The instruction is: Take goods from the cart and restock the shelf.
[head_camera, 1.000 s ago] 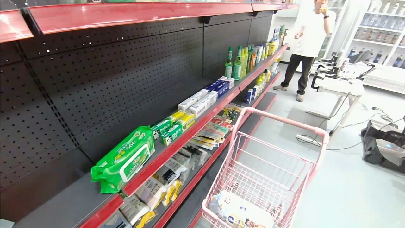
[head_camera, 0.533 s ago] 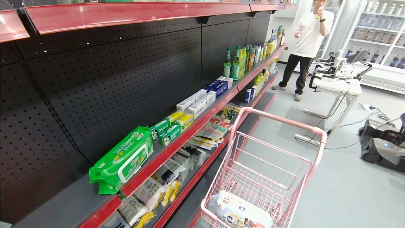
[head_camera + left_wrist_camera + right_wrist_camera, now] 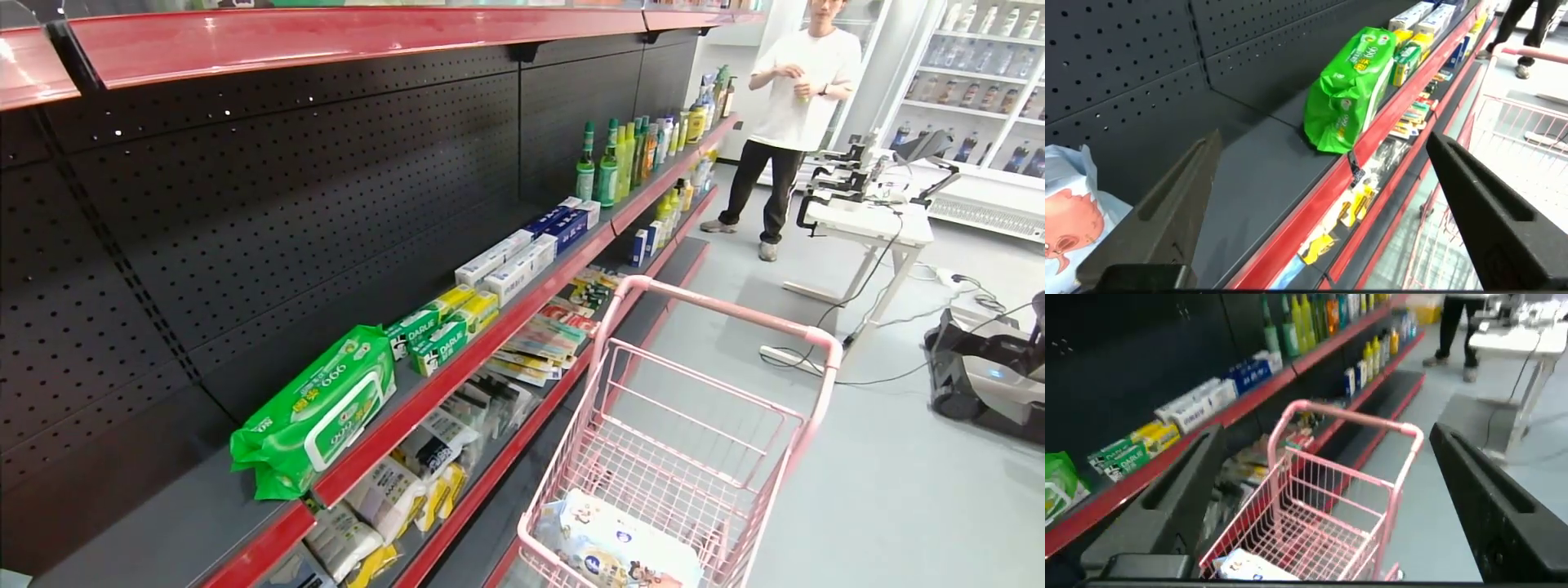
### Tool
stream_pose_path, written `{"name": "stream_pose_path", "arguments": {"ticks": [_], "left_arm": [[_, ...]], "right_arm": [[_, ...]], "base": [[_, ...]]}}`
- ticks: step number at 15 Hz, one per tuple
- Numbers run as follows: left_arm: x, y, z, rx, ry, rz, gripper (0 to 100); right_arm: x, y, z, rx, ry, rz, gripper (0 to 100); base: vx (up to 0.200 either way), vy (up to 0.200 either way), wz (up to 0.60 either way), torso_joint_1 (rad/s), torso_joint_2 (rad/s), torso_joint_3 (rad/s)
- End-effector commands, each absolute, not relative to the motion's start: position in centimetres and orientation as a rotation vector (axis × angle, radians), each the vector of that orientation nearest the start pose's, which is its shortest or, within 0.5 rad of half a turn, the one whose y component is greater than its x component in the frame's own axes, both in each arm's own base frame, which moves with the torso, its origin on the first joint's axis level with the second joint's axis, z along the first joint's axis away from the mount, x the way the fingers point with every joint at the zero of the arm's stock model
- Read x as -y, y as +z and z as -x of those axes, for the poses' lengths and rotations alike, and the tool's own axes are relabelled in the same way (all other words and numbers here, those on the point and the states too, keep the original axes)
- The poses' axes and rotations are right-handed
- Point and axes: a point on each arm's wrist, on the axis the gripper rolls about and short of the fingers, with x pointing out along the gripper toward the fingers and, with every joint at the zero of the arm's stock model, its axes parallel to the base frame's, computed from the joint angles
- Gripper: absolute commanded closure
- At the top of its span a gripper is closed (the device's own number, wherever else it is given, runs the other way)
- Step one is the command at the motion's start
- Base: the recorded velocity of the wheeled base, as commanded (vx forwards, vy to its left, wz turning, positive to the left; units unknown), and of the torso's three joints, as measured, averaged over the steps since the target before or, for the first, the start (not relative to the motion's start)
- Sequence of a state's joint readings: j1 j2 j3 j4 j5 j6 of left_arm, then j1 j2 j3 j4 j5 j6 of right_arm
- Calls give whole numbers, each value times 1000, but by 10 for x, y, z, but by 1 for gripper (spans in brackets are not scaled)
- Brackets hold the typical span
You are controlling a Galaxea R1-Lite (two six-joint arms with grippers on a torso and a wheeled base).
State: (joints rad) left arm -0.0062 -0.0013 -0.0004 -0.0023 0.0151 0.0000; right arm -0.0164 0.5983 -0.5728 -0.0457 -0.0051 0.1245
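Goods waiting: a white-and-blue soft pack (image 3: 612, 549) lies low in the pink cart (image 3: 718, 307) beside the shelf (image 3: 204, 506), likely light, squashy and slick, so pinch it across its narrow middle; your left end effector (image 3: 1323, 151) and right end effector (image 3: 1327, 437) both gape empty.

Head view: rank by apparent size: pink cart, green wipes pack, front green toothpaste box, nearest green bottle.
1. pink cart
2. green wipes pack
3. green toothpaste box
4. green bottle
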Motion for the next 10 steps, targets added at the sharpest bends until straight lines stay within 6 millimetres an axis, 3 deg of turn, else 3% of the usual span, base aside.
{"name": "stream_pose_path", "arguments": {"ticks": [1,2,3,4,5,6,7,10], "left_arm": [[0,76,23,3,9,0,0],[0,76,23,3,9,0,0],[0,76,23,2,9,0,0],[0,76,23,3,9,0,0],[0,76,23,3,9,0,0],[0,76,23,3,9,0,0],[0,76,23,3,11,0,0],[0,76,23,2,9,0,0]], "right_arm": [[0,235,-187,-404,-4,-97,0],[-4,221,-197,-483,33,-48,0],[-11,191,-215,-667,116,33,0],[-17,174,-226,-756,190,58,0],[-32,150,-245,-862,293,91,0],[-38,142,-251,-891,320,108,0],[-58,118,-266,-970,403,179,0],[-77,84,-273,-1065,537,334,0]], "base": [[0,0,0,0,0,0],[0,0,0,0,0,0],[0,0,0,0,0,0],[0,0,0,0,0,0],[0,0,0,0,0,0],[0,0,0,0,0,0],[0,0,0,0,0,0],[0,0,0,0,0,0]]}}
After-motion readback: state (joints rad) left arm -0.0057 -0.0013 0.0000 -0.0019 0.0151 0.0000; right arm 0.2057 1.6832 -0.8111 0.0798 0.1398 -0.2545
